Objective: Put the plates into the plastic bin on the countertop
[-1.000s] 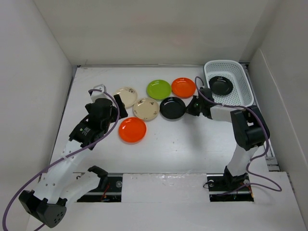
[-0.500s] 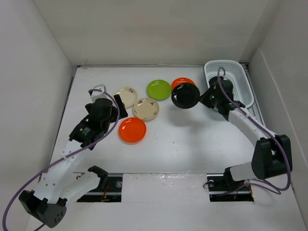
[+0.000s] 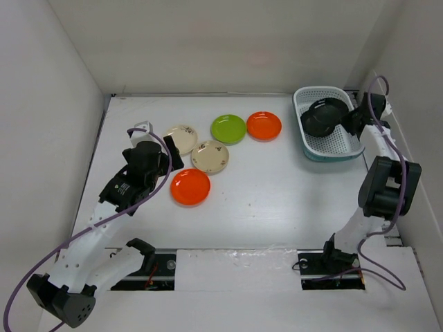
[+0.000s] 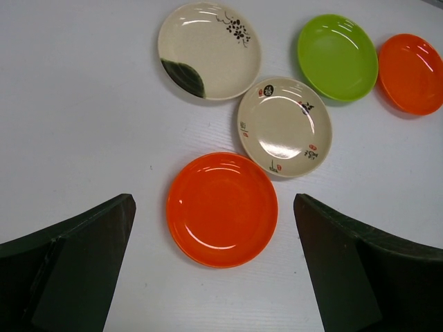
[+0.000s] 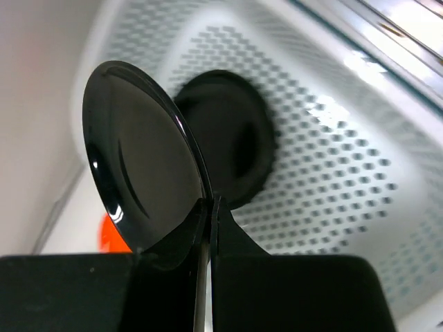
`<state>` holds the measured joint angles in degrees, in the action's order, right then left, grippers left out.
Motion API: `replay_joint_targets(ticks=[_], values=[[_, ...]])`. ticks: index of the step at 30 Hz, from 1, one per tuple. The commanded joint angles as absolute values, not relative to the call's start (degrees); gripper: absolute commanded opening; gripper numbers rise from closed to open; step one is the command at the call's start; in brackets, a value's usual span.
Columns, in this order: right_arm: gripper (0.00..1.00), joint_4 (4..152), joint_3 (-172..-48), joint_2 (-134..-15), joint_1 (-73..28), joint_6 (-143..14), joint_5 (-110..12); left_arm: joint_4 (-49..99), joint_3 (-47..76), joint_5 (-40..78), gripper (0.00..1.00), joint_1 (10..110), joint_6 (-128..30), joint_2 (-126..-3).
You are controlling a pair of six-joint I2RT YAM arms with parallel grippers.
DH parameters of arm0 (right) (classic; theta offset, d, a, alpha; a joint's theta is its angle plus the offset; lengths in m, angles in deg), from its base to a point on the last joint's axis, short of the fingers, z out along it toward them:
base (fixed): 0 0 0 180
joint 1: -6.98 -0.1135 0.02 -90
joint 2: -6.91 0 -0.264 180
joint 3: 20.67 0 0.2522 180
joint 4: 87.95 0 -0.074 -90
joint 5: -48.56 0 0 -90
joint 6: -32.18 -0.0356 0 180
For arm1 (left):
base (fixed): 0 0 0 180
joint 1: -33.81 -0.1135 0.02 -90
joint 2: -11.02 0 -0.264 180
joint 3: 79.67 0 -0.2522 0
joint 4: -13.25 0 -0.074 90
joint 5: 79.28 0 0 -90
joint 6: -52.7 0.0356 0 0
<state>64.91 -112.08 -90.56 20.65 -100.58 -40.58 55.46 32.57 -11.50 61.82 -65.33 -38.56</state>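
Left gripper [image 4: 214, 207] spread wide, right gripper [image 5: 210, 207] pinching black plate [image 5: 138, 159], arm apparently outstretched

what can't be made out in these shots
Right wrist view: the resting black plate in the plastic bin is half hidden by the held black plate.
Top view: those two black plates merge into one dark patch; touching or apart, cannot tell.
Left wrist view: the far orange plate is cut off by the right edge.
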Motion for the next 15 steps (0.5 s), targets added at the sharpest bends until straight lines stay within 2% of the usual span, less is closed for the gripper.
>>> replay_joint_targets(ticks=[1,6,15], values=[[0.0,63.54,-117.39,-95.11,20.78,-102.46,-40.56,53.38,32.69,-10.82,1.0,61.76,-64.11,-37.41],[0.0,62.56,-121.26,-102.5,22.71,-101.94,-41.62,53.38,32.69,-10.81,1.0,61.76,-64.1,-37.41],[0.0,62.56,-124.87,-108.57,23.94,-101.41,-43.46,53.38,32.69,-10.81,1.0,61.76,-64.1,-37.41]])
